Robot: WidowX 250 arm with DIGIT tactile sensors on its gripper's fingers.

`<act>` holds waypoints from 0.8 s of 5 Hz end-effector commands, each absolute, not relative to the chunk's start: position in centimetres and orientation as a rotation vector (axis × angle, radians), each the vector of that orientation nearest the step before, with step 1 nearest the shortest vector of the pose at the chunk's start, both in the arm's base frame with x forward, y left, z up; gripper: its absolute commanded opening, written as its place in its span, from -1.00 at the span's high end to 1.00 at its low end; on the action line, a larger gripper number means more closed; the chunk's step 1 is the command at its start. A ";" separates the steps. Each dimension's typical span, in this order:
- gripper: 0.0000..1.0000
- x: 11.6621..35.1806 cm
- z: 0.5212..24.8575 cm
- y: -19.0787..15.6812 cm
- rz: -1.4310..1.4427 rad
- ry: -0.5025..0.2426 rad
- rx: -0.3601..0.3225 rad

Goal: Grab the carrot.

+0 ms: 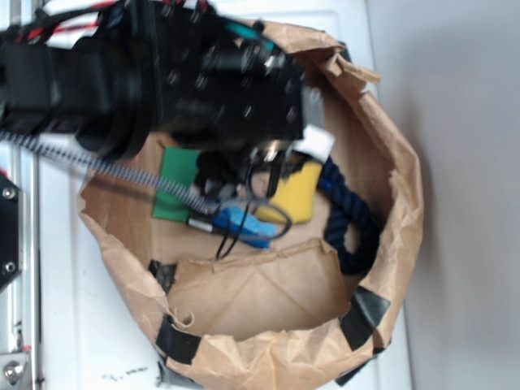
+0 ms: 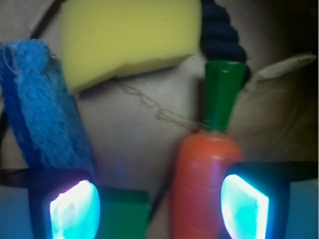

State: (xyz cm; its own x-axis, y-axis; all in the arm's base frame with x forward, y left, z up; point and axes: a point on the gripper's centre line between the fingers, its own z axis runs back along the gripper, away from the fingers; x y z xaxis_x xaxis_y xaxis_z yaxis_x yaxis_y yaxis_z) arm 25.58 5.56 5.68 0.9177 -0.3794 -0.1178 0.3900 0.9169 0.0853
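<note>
The smooth orange plastic carrot (image 2: 202, 184), likely light, rigid and slippery, is straddled mid-body, below its green stem, by the wide-open, empty gripper (image 2: 159, 206).

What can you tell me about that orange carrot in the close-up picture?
The carrot looks like a smooth, glossy plastic toy: a bright orange body topped by a dark green stem. It lies on brown paper, stem toward the dark blue rope, between the glowing fingers of the open end effector, close beside the right one. Its tip is cut off from view.
</note>
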 end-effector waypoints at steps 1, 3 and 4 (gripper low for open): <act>-1.00 26.2 7.2 7.3 -0.390 0.064 0.115; -1.00 25.4 7.7 9.0 -0.365 0.045 0.060; -1.00 24.8 6.5 9.6 -0.340 -0.015 0.043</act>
State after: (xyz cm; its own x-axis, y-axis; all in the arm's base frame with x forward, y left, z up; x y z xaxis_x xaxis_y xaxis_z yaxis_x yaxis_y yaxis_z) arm 24.45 8.58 4.85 0.9358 -0.3502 -0.0412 0.3502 0.9366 -0.0075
